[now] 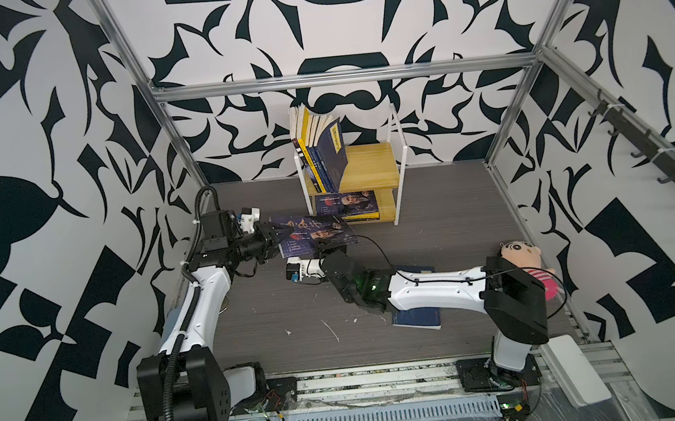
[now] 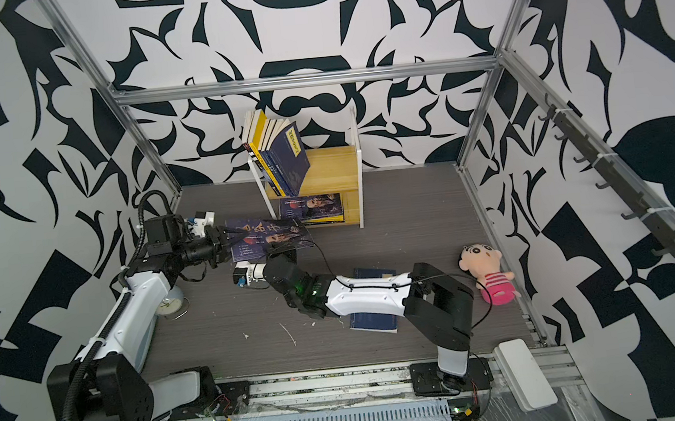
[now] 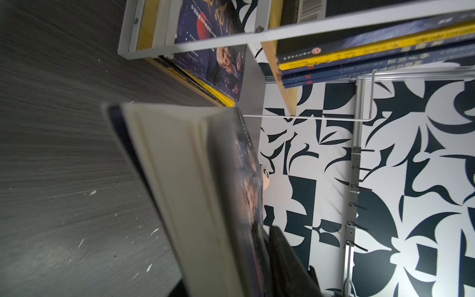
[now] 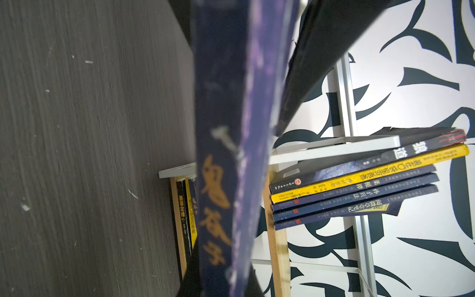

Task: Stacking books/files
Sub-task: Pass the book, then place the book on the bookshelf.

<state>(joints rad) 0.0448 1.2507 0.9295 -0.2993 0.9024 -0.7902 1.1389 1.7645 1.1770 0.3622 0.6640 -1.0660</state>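
Observation:
A dark purple-blue book with an old man's face (image 1: 317, 234) (image 2: 271, 236) hangs tilted well above the table, in front of the shelf. My left gripper (image 1: 273, 234) (image 2: 229, 235) is at its left edge, jaws spread around the page edge (image 3: 185, 180); one finger (image 3: 282, 257) stands beside the cover. My right gripper (image 1: 331, 248) (image 2: 281, 253) is shut on the book's near edge, with the spine (image 4: 223, 154) between its jaws. Several books (image 1: 322, 154) lean upright on the shelf's upper board. A flat stack (image 1: 345, 204) lies on the lower board. A navy book (image 1: 416, 317) lies under my right arm.
The small wooden shelf with a white frame (image 1: 369, 163) stands at the back middle. A plush doll (image 1: 514, 252) lies at the right edge. A white flat box (image 1: 574, 365) sits at the front right. A small clock (image 2: 171, 305) stands beside my left arm.

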